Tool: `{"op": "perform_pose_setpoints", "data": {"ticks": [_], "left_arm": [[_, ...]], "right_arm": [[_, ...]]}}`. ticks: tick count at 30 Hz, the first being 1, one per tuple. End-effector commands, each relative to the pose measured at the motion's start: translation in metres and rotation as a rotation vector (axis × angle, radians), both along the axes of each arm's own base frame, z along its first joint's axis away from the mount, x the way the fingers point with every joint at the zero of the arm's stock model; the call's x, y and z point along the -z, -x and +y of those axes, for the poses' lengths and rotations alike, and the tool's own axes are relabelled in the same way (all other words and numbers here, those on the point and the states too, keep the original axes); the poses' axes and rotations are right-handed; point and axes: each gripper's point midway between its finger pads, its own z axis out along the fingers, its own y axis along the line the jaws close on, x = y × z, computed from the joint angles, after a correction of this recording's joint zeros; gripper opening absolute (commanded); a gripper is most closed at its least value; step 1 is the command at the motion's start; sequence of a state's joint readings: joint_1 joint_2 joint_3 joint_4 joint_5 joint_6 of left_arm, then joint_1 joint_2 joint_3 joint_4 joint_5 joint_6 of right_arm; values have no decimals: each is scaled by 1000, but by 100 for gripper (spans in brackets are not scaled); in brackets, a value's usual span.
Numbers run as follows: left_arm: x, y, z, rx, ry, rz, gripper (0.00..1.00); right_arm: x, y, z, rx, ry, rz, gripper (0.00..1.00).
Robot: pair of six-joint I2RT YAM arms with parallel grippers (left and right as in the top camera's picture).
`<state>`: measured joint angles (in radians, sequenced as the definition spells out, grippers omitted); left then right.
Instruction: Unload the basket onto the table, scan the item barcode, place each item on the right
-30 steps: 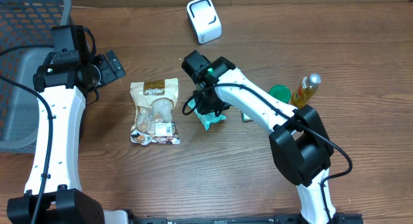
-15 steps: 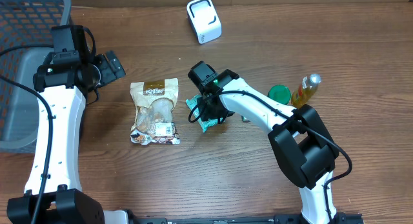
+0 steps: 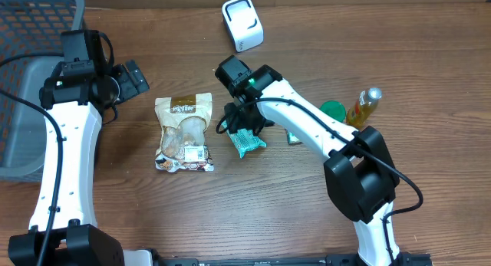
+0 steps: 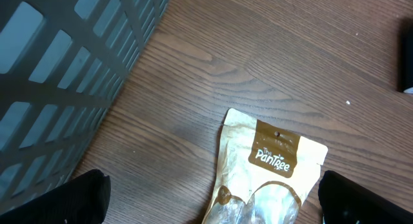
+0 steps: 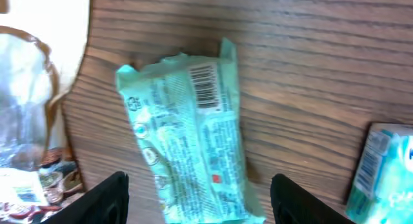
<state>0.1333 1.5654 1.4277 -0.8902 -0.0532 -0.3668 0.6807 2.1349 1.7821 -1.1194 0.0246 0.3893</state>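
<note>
The table [image 3: 430, 51] is brown wood with visible grain and a matt finish; the teal snack packet [image 5: 190, 140] is thin, crinkled plastic film with a soft gloss, and the Pantree pouch [image 4: 274, 159] at its nine o'clock looks like matt kraft paper above a shiny clear window. At twelve o'clock in the overhead view the scanner [image 3: 242, 23] is smooth white plastic, and the basket [image 4: 135, 30] at ten o'clock is matt grey plastic lattice.

Grey basket [image 3: 31, 21] sits far left; yellow bottle [image 3: 364, 106] far right.
</note>
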Motion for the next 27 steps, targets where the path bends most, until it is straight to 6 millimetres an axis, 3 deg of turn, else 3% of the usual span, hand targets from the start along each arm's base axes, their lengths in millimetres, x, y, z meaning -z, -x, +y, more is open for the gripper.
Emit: {"op": "perform_pose_setpoints", "data": {"ticks": [1,5,7,10,13,21,23,25,27], "left_arm": [[-2,-2,5,-8,-8,-6,99],[-2,-2,5,-8,-8,-6,100],[-2,-2,5,-8,-8,-6,99],[-2,-2,5,-8,-8,-6,100],[-2,-2,5,-8,-8,-6,99],[-2,-2,5,-8,-8,-6,100],[-2,-2,5,-8,-8,-6,99],[-2,-2,5,-8,-8,-6,100],[-2,-2,5,-8,-8,-6,100]], "right_arm": [[-1,8,5,-11,-10,29,66],[-2,7,6,-9,-14,26,43],[-2,7,6,-8,-14,26,38],[-2,8,6,-8,-15,28,39],[-2,12,15,-19,-66,56,52],[-3,11,22,-30,-98,56,57],[-3,11,22,-29,-97,56,49],[-3,11,21,-29,-97,56,33],[-3,11,21,-29,-96,57,27]]}}
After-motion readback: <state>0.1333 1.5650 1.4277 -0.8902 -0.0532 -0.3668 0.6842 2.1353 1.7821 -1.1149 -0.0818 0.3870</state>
